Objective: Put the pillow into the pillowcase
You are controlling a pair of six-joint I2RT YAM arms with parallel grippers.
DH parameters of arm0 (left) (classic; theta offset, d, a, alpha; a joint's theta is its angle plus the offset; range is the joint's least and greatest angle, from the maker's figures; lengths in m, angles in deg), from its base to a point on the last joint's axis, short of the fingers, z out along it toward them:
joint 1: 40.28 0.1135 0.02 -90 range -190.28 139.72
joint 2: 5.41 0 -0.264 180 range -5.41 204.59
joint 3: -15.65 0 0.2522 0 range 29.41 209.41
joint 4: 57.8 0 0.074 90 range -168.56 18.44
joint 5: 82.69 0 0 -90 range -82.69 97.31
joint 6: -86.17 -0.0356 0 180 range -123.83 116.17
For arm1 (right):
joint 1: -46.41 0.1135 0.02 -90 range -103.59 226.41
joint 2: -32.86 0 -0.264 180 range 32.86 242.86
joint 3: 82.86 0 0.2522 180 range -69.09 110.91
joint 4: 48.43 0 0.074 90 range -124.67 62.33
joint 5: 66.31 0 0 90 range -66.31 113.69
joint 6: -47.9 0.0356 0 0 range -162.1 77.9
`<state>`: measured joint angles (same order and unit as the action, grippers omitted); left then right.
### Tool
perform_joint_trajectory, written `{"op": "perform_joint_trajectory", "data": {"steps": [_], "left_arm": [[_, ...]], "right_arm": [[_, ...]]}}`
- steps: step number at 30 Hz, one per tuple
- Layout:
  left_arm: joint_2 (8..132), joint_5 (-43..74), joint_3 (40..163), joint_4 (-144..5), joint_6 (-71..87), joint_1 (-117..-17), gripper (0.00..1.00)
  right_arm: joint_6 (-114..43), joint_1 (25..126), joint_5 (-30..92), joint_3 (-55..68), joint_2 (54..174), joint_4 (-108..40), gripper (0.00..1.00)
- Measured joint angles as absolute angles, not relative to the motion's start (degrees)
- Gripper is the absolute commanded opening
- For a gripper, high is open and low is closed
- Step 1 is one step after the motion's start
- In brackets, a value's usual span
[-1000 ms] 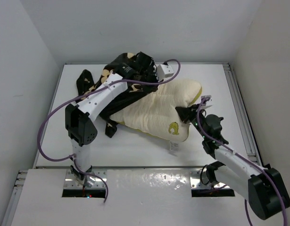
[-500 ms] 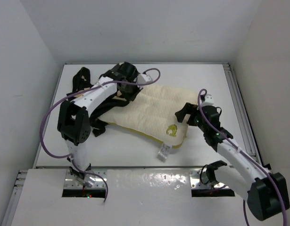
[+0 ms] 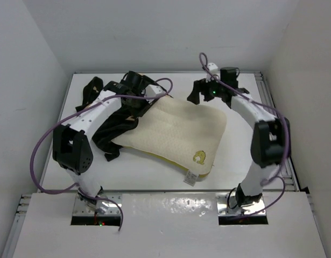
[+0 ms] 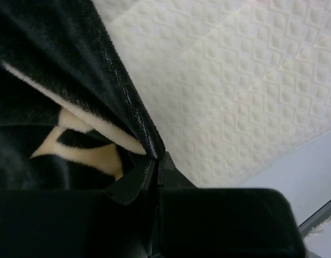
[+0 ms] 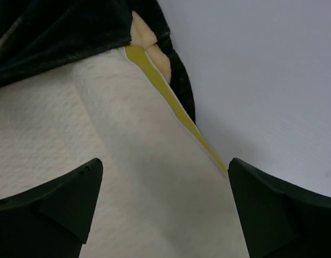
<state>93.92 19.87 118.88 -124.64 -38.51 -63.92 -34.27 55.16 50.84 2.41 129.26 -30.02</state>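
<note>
Two soft things: left gripper clamps the limp pillowcase; right gripper gapes above the squashy pillow rim nearest the table far edge, likely its best hold.

left wrist | left gripper: jaws closed tight on a hem of the pillowcase; black velvety fabric runs up-left from the pinch; tan print showing at left | pillow: cream, diamond-quilted; fills upper right, just behind the hem | surface: white strip, lower right
</note>
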Motion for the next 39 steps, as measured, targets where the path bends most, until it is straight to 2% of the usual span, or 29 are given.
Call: {"op": "perform_joint_trajectory", "data": {"steps": [3,7,10,11,12,13,14,18,19,20,22,24,25,28,29,33,39], "left_arm": [[93.0,18.8,118.3,-123.7,-37.5,-63.2,0.08],[94.6,16.0,118.7,-121.8,-34.3,-63.4,0.1],[98.0,13.5,121.0,-120.2,-32.4,-63.9,0.15],[99.4,12.3,121.9,-119.3,-31.9,-64.2,0.23],[100.5,11.6,122.5,-118.3,-31.7,-64.5,0.26],[101.3,10.5,122.8,-117.2,-31.3,-64.9,0.28],[101.9,9.5,122.9,-116.1,-31.3,-65.3,0.33],[104.0,5.0,123.4,-112.5,-31.0,-67.1,0.4],[104.7,3.7,123.8,-111.8,-31.0,-67.6,0.41],[105.4,2.6,124.2,-111.0,-31.0,-67.7,0.42],[106.5,0.5,124.7,-109.8,-31.0,-68.1,0.42],[107.3,-1.9,124.7,-109.2,-31.3,-68.2,0.34],[107.5,-2.9,124.6,-109.1,-31.4,-68.2,0.25],[107.7,-3.4,124.6,-109.3,-32.4,-68.0,0.09],[107.7,-2.6,124.6,-109.7,-32.7,-67.9,0.0],[107.7,8.7,126.1,-114.9,-34.9,-67.5,0.0],[106.2,28.3,139.2,-126.8,-41.4,-68.6,0.0]], "right_arm": [[-38.3,56.0,57.1,9.4,141.5,-27.1,0.99],[-38.7,58.1,62.9,9.9,152.8,-28.1,0.99],[-38.7,59.4,64.4,9.5,155.2,-31.7,0.96],[-38.6,59.8,65.3,9.3,155.2,-32.8,0.82],[-38.6,60.3,65.7,9.3,155.2,-33.2,0.82],[-38.3,60.9,66.2,8.8,155.2,-34.1,0.61],[-38.3,61.6,66.6,7.5,154.8,-35.7,0.51],[-33.7,64.6,67.9,-4.4,148.9,-45.3,0.29],[-31.4,65.0,68.1,-8.6,146.5,-49.0,0.18],[-28.8,65.3,68.3,-12.4,144.3,-52.5,0.0],[-23.5,65.6,68.0,-19.2,140.6,-59.4,0.0],[-18.8,65.5,66.5,-24.2,138.2,-65.3,0.0],[-16.9,65.5,65.7,-26.1,137.0,-67.4,0.0],[-13.1,66.3,62.6,-29.8,134.2,-71.7,0.0],[-12.0,66.9,61.2,-31.0,133.2,-73.2,0.0],[-9.2,70.1,56.2,-35.2,129.4,-78.2,0.0],[-13.0,76.8,44.2,-34.0,120.4,-76.3,0.0]]}}
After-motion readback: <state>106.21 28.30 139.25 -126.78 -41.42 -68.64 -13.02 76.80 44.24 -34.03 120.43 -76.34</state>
